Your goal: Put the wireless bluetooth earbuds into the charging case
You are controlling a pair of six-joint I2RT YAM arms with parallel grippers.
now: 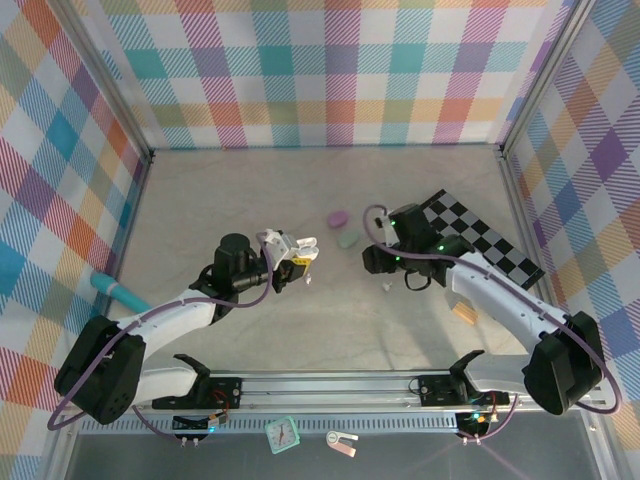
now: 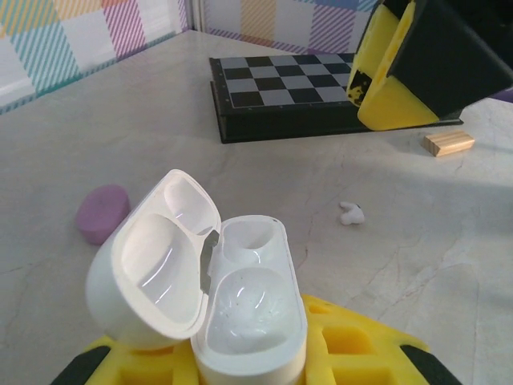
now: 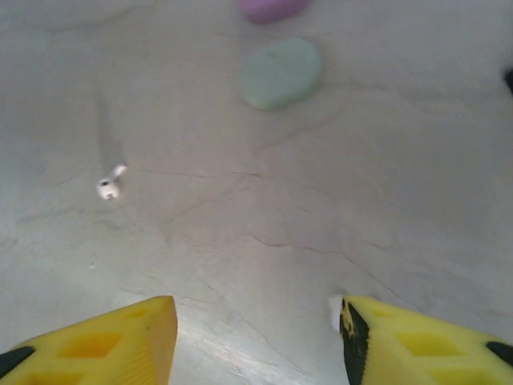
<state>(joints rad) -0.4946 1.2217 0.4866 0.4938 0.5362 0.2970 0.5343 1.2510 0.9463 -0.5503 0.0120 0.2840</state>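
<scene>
My left gripper is shut on a white charging case, held upright with its lid hinged open to the left. Both wells look empty. A white earbud lies on the table to the right of the case, below my right gripper. That gripper hangs over bare table, open, with nothing between its yellow fingers. The small white bit by the inner edge of its right finger is that earbud, on the table well below. Another white earbud lies on the table further left.
A mint case and a purple case lie shut at mid-table. A chessboard sits at the right, with a wooden block in front of it. A teal object lies by the left wall.
</scene>
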